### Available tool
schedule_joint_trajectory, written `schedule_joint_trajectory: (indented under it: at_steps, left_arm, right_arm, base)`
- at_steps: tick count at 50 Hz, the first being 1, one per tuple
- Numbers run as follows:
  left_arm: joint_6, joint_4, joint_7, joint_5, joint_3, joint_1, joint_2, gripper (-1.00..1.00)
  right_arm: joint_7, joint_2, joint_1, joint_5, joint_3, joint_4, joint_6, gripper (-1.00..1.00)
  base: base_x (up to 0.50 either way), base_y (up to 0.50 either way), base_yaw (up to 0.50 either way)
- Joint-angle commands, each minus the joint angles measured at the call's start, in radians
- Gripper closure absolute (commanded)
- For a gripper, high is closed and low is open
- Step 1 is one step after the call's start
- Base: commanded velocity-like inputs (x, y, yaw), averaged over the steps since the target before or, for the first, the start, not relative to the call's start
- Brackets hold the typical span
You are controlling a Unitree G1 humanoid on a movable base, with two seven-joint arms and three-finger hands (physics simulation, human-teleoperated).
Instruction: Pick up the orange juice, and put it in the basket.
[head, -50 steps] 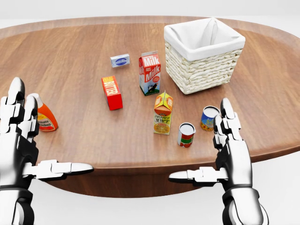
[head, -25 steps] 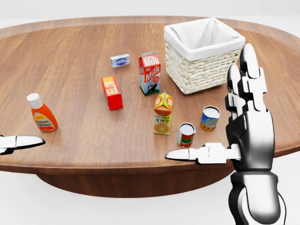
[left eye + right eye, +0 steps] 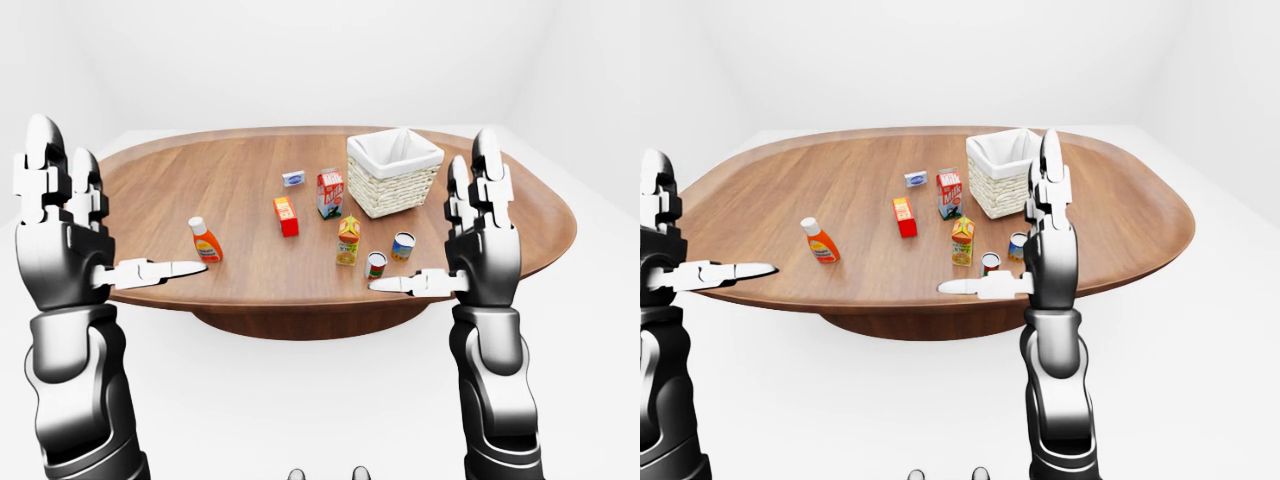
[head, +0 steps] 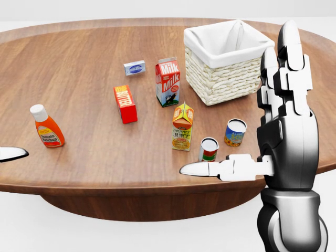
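Note:
The orange juice carton (image 4: 182, 127) stands upright near the middle of the wooden table (image 4: 79, 63), toward the bottom of the head view. The white-lined wicker basket (image 4: 228, 79) stands up and to the right of it, and looks empty. My right hand (image 4: 239, 113) is open and empty: its fingers (image 4: 286, 79) point up at the right and its thumb sticks out left below the carton, well apart from it. My left hand (image 3: 120, 200) is open and empty, raised at the left of the left-eye view. Only its thumb tip shows in the head view.
A milk carton (image 4: 168, 81) stands just above the juice. A red box (image 4: 125, 103) and a small blue-white box (image 4: 134, 67) are to its left. A ketchup bottle (image 4: 47, 127) stands far left. Two cans (image 4: 208, 150) (image 4: 235, 132) stand right of the juice.
My right hand has risen higher at the right of the head view. My left hand has slid out past the left edge, leaving its thumb tip. The things on the table have not moved.

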Motion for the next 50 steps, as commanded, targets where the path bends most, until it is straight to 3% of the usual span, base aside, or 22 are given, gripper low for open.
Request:
schedule_joint_trajectory:
  at_steps: [1,14,29,50]
  left_arm:
    - [0.000,-0.018,-0.008,0.010,0.008,0.005,-0.001,-1.00]
    - [0.000,0.001,-0.011,0.019,0.003,0.000,-0.002,-1.00]
    - [0.000,0.009,-0.011,0.018,0.001,-0.002,-0.001,-1.00]
    - [0.000,0.042,-0.010,0.022,-0.007,-0.005,0.000,-1.00]
  right_arm:
    - [0.000,0.003,-0.002,-0.021,0.005,-0.005,0.000,-1.00]
    - [0.008,-0.001,0.008,-0.030,0.005,0.000,0.000,-1.00]
    - [0.041,-0.001,0.023,-0.081,0.020,0.011,0.000,-1.00]
    - [0.060,0.003,0.031,-0.108,0.027,0.014,0.000,-1.00]
  base:
    - [0.00,0.00,0.00]
    - [0.17,-0.12,0.00]
    - [0.46,-0.25,0.00]
    - [0.50,-0.03,0.00]
